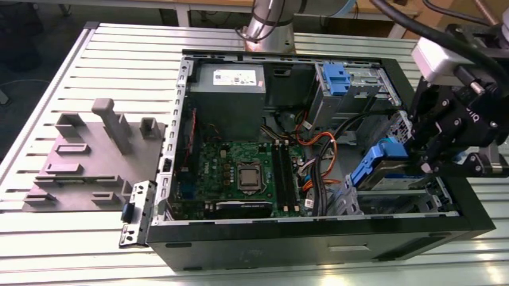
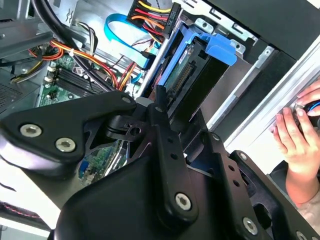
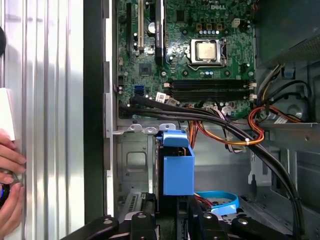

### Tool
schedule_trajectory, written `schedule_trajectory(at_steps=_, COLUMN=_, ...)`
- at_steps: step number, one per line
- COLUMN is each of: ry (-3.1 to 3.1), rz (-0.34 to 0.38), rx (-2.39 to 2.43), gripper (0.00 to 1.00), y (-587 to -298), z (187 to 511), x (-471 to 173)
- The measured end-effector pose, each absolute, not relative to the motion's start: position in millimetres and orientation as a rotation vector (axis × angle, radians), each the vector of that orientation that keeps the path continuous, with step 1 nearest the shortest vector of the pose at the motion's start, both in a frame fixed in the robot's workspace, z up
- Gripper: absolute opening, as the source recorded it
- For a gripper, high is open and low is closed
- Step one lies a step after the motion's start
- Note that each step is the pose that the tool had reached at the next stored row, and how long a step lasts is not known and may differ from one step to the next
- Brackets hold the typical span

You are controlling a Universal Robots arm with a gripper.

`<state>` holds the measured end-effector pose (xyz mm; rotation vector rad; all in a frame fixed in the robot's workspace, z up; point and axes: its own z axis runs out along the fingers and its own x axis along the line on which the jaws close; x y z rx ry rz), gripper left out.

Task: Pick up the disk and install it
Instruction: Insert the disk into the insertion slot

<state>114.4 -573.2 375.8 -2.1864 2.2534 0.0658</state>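
The disk (image 3: 177, 162), a flat drive seen edge-on with a blue plastic rail, stands just beside a grey metal bay wall (image 3: 131, 165). At its 6 o'clock the black metal gripper (image 3: 175, 224) clasps it. A green motherboard (image 3: 165, 45) lies at its 12 o'clock. At its 9 o'clock a person's hand (image 3: 10, 175) rests on the ribbed aluminium table (image 3: 50, 75).

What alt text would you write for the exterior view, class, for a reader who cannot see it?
A black gripper hangs right at the blue-railed disk inside an open computer case, at the exterior view's right. The case lies on a slatted table, its motherboard exposed.
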Motion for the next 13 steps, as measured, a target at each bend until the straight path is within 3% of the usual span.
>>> schedule_trajectory(at_steps=13, ry=2.254, rz=0.065, rx=-2.187, gripper=0.35, y=-573, z=357, x=114)
